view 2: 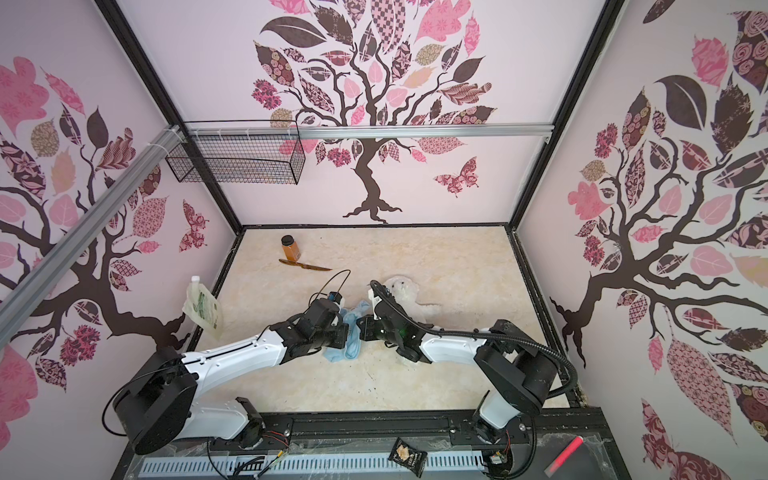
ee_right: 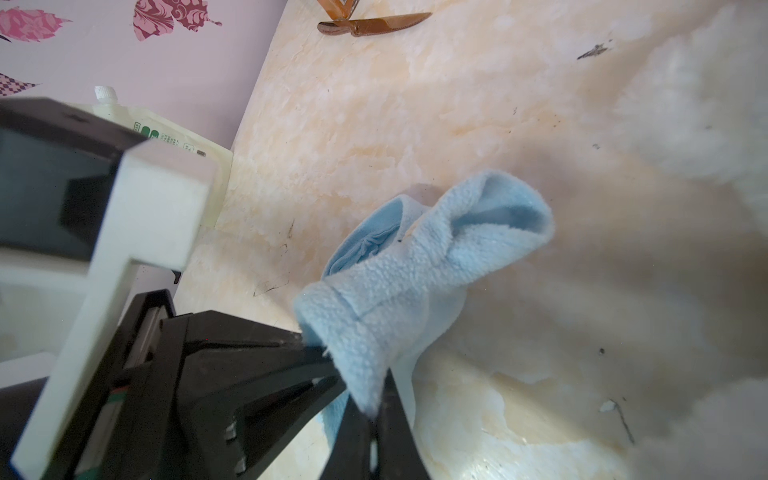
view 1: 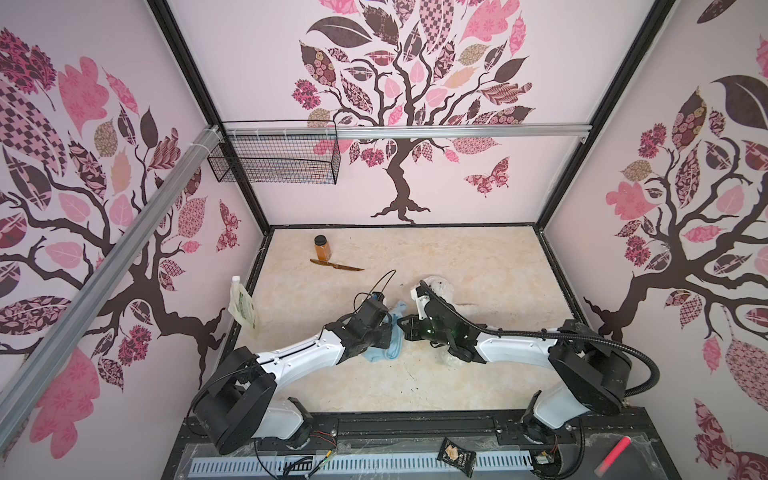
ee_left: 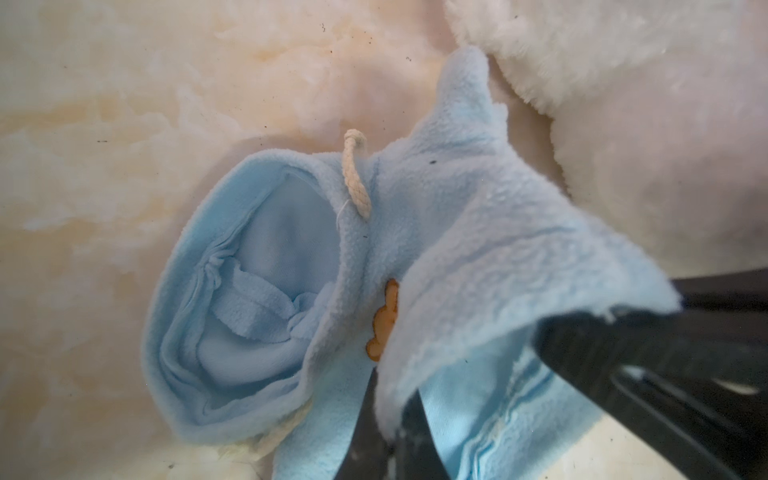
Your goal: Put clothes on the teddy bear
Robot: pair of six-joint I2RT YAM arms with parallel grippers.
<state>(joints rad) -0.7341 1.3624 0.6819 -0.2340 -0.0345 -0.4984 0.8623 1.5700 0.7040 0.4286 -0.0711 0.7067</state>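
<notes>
1. Your left gripper point(ee_left: 395, 399) has its jaws pressed together on the hem of the light blue hooded shirt point(ee_left: 457, 249). Your right gripper point(ee_right: 376, 399) pinches the same edge right beside it.
2. The shirt hangs bunched between them. Its hem opening gapes, though the close views blur there.
3. The teddy bear point(view 2: 405, 291) lies undressed on the table point(view 2: 457, 257), just beside the shirt and partly behind your right arm.
4. You're at the opening step. Next, keep the left grip and open the right one to grip again, then bring the hem over the bear.
</notes>
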